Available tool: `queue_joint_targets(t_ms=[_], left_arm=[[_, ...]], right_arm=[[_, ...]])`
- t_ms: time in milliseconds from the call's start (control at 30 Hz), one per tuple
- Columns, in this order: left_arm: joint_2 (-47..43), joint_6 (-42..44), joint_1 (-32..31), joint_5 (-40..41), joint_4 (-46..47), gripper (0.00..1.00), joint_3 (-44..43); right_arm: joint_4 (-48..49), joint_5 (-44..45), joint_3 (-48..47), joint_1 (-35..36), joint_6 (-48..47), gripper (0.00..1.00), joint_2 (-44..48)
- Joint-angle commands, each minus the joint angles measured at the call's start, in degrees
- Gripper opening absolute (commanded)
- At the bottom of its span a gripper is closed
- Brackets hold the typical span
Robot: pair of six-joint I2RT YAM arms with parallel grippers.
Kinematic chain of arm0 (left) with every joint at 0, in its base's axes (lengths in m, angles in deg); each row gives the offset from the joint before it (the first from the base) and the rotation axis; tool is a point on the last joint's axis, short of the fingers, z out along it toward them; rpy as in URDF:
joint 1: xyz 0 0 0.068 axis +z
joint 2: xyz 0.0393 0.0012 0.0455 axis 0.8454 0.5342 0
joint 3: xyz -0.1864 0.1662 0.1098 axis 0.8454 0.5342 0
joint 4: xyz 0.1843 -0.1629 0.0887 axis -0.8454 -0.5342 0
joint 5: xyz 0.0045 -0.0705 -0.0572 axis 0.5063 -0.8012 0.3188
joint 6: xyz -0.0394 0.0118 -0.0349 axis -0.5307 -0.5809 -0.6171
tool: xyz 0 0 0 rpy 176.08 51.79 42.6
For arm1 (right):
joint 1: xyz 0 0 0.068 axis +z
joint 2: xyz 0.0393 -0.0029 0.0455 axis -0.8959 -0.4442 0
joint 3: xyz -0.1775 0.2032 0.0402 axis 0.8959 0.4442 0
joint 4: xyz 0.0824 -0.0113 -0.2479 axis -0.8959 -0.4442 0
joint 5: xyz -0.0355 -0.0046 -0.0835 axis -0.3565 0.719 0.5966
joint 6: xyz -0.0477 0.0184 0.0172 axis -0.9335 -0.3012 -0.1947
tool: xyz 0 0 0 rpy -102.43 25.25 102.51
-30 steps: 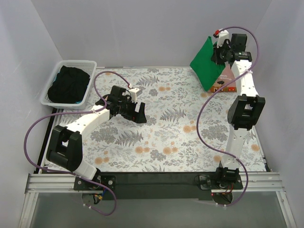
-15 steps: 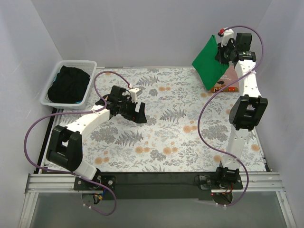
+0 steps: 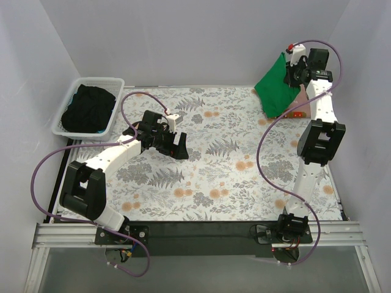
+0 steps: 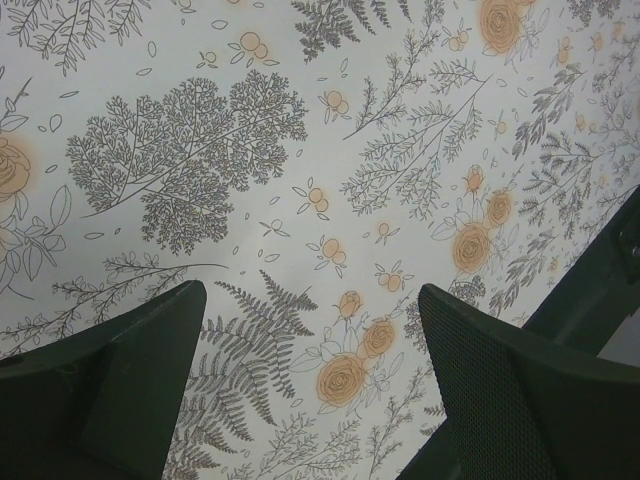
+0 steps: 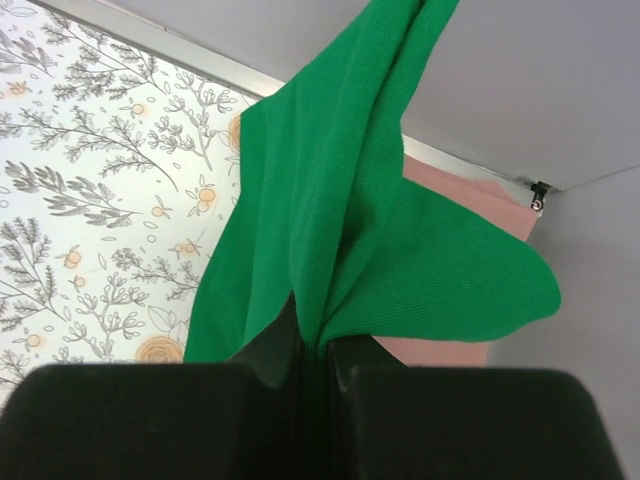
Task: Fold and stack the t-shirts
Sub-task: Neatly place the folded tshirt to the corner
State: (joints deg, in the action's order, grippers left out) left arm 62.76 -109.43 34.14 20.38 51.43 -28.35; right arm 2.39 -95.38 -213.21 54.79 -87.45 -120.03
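Note:
A bright green t-shirt (image 3: 273, 91) hangs folded in the air at the far right corner, pinched at its top edge by my right gripper (image 3: 292, 68), which is shut on it. In the right wrist view the green t-shirt (image 5: 350, 230) bunches out from between the closed jaws of the right gripper (image 5: 317, 352). Under it lies the pale pink t-shirt (image 3: 297, 108), mostly hidden, its pink cloth (image 5: 455, 210) showing behind the green. My left gripper (image 3: 179, 145) hovers open over the left-centre of the table, its fingers (image 4: 130, 370) wide apart with only the floral cloth between them.
A white slatted basket (image 3: 69, 104) holding dark clothing (image 3: 89, 108) stands at the far left corner. The floral table cloth (image 3: 214, 177) covers the table. Grey walls close in on three sides, with the right arm close to the back wall.
The right gripper has carried the green t-shirt to the right, toward the back right corner, covering more of the pink t-shirt. The left arm has not moved.

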Motion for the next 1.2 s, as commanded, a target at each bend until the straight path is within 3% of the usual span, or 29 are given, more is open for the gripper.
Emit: queue_joint_targets(t_ms=[0, 667, 767, 800, 867, 900, 1000, 1167], left_arm=[[-0.41, 0.52, 0.37, -0.8, -0.7, 0.88, -1.6], [1.53, 1.23, 0.37, 0.6, -1.58, 0.88, -1.86], [2.14, 1.14, 0.46, 0.34, -1.58, 0.88, -2.04], [2.14, 1.05, 0.54, 0.17, -1.58, 0.88, -2.3], [1.88, 1.05, 0.46, 0.25, -1.67, 0.88, -2.3], [1.71, 1.05, 0.63, 0.43, -1.67, 0.88, -2.3], [1.09, 1.05, 0.9, 0.34, -1.93, 0.89, -2.22], [-0.31, 0.7, 1.42, -0.36, -1.49, 0.89, -1.43]], right_arm=[[5.14, 0.61, -1.71, -1.0, -2.42, 0.01, -0.14], [12.52, 6.49, 2.51, -3.9, -4.45, 0.01, -3.66], [12.87, 8.52, 3.04, -3.9, -5.67, 0.31, -4.27], [13.48, 9.91, 2.95, -3.99, -5.68, 0.55, -4.45], [13.84, 11.06, 2.08, -3.99, -5.59, 0.71, -4.89], [14.19, 11.77, 1.73, -3.99, -5.33, 0.86, -4.8], [14.54, 11.86, 1.11, -4.25, -5.15, 0.97, -3.75], [14.55, 9.67, 2.51, -4.08, -4.62, 0.98, 0.2]])
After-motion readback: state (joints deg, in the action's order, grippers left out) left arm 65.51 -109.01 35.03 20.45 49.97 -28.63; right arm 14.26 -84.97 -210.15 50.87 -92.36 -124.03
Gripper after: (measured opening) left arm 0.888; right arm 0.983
